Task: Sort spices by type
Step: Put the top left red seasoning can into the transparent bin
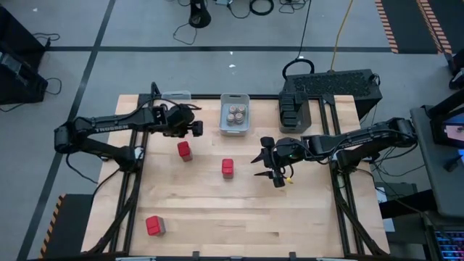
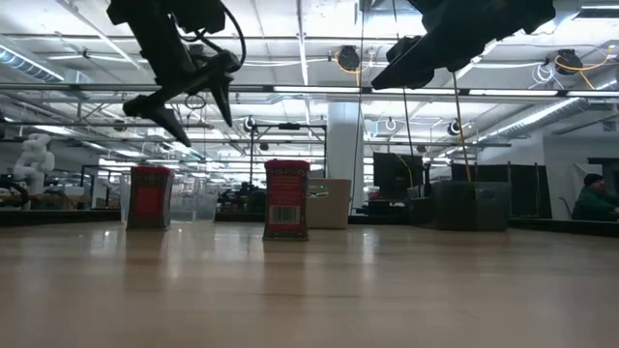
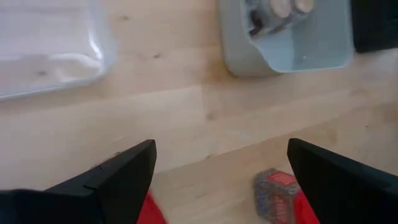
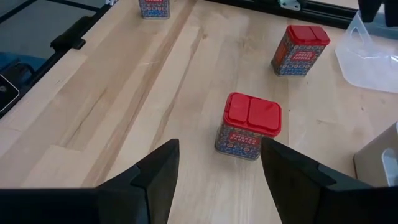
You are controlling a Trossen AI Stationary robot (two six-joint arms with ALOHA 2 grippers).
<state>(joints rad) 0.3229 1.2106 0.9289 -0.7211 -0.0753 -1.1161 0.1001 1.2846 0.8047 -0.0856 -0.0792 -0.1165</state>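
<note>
Three red-lidded spice tins stand upright on the wooden table: one (image 1: 184, 150) left of centre, one (image 1: 228, 168) at the centre, one (image 1: 154, 225) near the front left. Several round brownish-topped jars (image 1: 234, 113) stand in the grey bin (image 1: 234, 129). No dark grey blocks show. My left gripper (image 1: 190, 125) is open and empty, above the table between the clear bin (image 1: 176, 95) and the left-of-centre tin. My right gripper (image 1: 270, 168) is open and empty, right of the centre tin (image 4: 249, 127), which stands ahead of its fingers and apart from them.
A dark bin (image 1: 293, 109) stands at the far right, beside the grey bin. The clear bin (image 3: 50, 43) looks empty. Bare tabletop lies along the near edge and the right half (image 1: 290, 217).
</note>
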